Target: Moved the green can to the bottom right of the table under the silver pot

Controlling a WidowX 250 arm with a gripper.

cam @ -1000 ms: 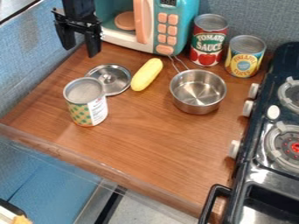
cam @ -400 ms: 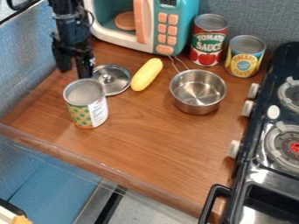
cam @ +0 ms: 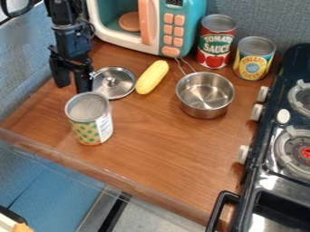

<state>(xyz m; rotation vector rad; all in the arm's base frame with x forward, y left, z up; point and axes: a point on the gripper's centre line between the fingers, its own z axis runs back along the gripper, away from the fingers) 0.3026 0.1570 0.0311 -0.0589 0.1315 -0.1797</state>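
Note:
My gripper (cam: 70, 87) hangs over the table's left side, fingers apart with nothing held between them. Just in front of it stands the can with green patterning (cam: 89, 119), upright; one fingertip is close behind its rim, and I cannot tell whether they touch. The silver pot (cam: 205, 94) rests right of centre, its wire handle pointing back toward the microwave. Wood-brown table (cam: 163, 149) lies beneath them.
A metal lid (cam: 115, 82) and a yellow corn (cam: 152, 77) lie behind the can. The microwave (cam: 151, 22), tomato can (cam: 216, 41) and pineapple can (cam: 254, 58) line the back. A black stove (cam: 272, 167) borders the right.
The gripper has come down and forward from the upper left, staying open. The green-patterned can has shifted forward, toward the table's front edge.

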